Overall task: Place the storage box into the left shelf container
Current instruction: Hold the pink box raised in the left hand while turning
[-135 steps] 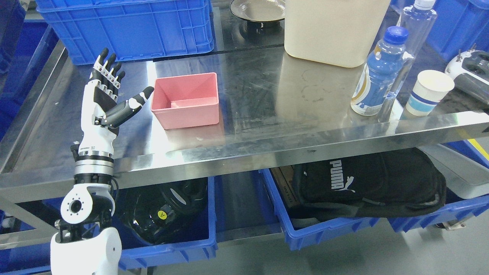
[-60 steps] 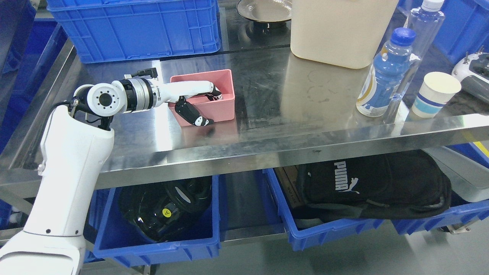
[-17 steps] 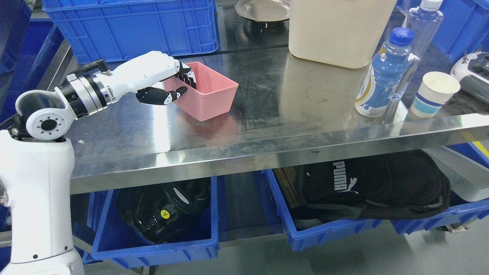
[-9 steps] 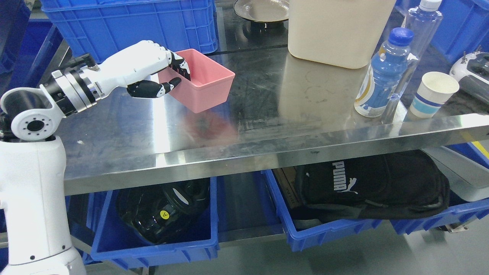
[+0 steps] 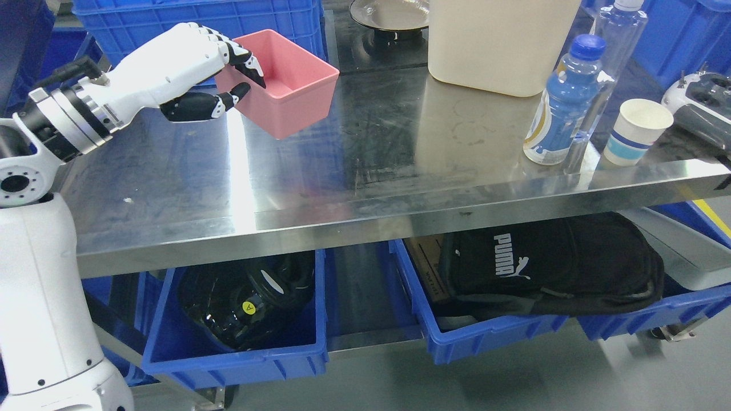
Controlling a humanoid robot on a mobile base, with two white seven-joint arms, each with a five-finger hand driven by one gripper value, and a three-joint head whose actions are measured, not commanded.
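Storage box: the pink storage box hangs clear of the steel table, above its far left part and in front of the blue crate at the back.
Orientation: open side up and tilted, the held left end higher than the right. Its long axis runs from the upper left towards the lower right of the picture.
Left hand: the left hand comes in from the left and grips the box's left wall, dark fingertips hooked over the rim inside, thumb pressed against the outside.
Left shelf container: a blue bin under the table at lower left, holding a glossy black object with a small yellow round sticker; its mark is too small to read.
Writing: "PUMA" with the leaping-cat logo in white on the black bag lying in the blue bin to the right under the table.
On the table: a cream container, a bottle of blue drink whose label print is unreadable, a clear bottle just behind it, and a paper cup with a blue band.
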